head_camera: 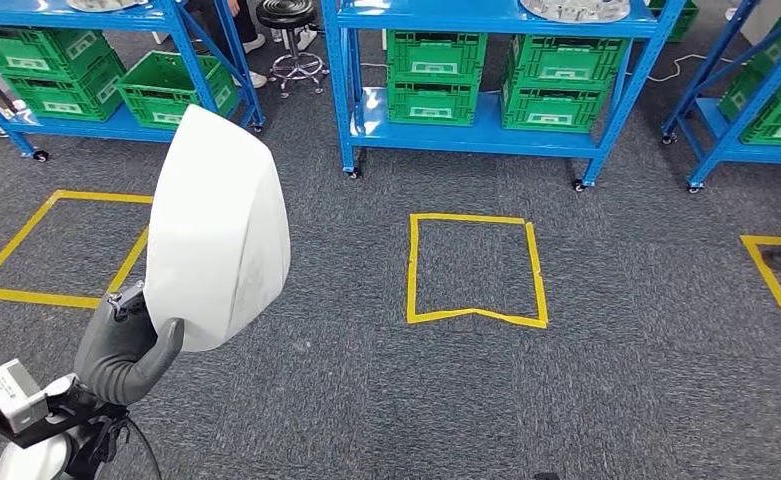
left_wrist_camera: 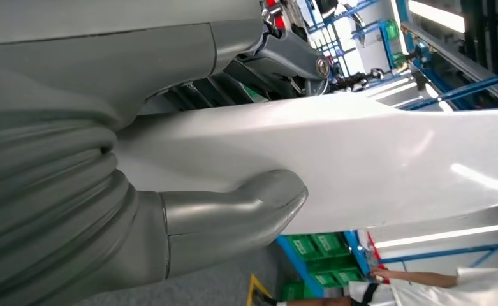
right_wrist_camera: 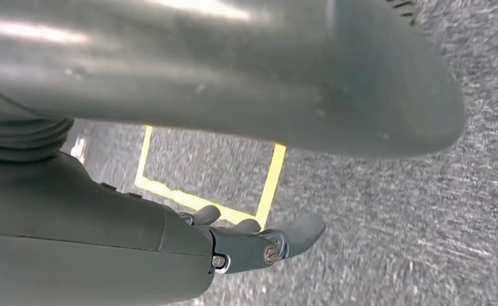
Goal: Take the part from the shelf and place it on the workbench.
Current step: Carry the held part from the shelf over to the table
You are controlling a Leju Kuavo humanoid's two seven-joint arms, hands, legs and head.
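The left robot hand (head_camera: pixel 126 352) is raised at the lower left of the head view, over the grey carpet floor (head_camera: pixel 586 390). Its thumb (left_wrist_camera: pixel 233 213) presses on one face of the white part (head_camera: pixel 216 230) and its dark fingers (left_wrist_camera: pixel 201 89) lie on the other face, so it grips the lower edge. The part stands almost upright above this hand. The right robot hand (right_wrist_camera: pixel 246 239) hangs over the floor, fingers loosely bent, holding nothing, near a yellow tape square (right_wrist_camera: pixel 268 185).

Crates (head_camera: pixel 432 78) on shelf (head_camera: pixel 486 125), behind taped floor square (head_camera: pixel 475 270)
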